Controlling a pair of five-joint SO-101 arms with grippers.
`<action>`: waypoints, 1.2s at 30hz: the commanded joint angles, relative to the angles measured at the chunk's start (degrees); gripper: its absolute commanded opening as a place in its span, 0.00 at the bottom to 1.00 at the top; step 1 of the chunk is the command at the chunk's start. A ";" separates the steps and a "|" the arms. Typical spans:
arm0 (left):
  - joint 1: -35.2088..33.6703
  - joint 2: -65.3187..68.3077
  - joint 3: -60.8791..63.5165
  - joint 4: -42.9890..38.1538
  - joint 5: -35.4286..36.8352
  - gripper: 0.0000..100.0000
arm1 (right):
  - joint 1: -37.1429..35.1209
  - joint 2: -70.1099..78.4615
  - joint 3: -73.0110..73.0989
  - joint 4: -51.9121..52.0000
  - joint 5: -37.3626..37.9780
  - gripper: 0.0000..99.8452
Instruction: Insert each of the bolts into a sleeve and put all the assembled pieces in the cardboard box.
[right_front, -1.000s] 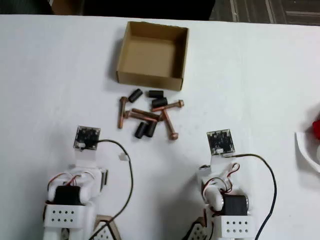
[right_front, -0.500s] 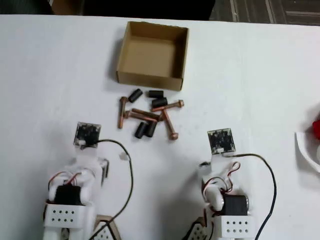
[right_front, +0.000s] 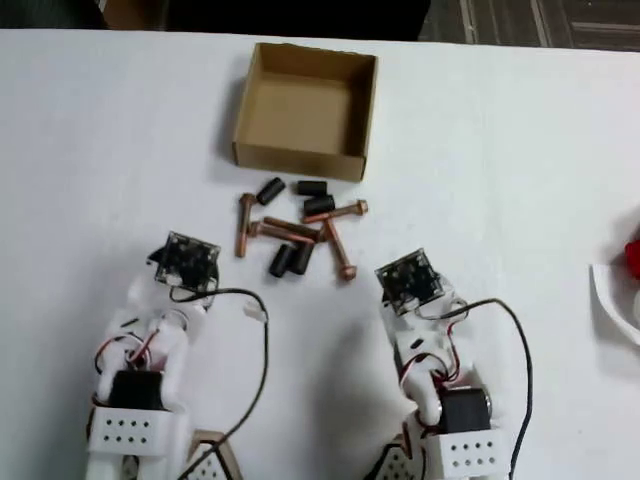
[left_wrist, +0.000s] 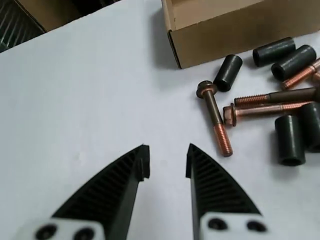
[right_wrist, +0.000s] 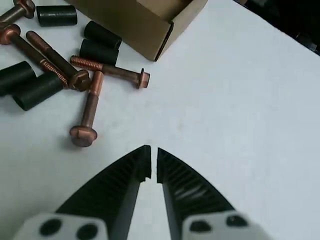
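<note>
Copper bolts (right_front: 243, 228) and black sleeves (right_front: 282, 261) lie jumbled just before the empty cardboard box (right_front: 300, 160) near the far edge of the surface (right_front: 500, 150), likely within both arms' reach. Left tool (left_wrist: 167, 160) gapes open and right tool (right_wrist: 153, 162) sits nearly closed; each is empty and faces the pile.

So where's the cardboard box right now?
In the high view the cardboard box sits open at the far side of the table, just beyond the heap of bolts and black sleeves.

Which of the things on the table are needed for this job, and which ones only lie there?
For the job: copper bolts, black sleeves, cardboard box.
Lying about: white dish at the table's edge, red thing near it.
</note>
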 joint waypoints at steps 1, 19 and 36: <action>0.26 -0.26 -5.14 0.26 0.88 0.15 | -0.84 1.10 -7.65 -1.45 0.79 0.02; 1.76 66.37 -52.44 16.97 8.18 0.19 | -5.49 80.92 -71.47 18.51 -5.89 0.02; -18.37 69.80 -56.22 16.18 13.01 0.19 | -24.40 121.54 -98.90 28.35 -27.43 0.14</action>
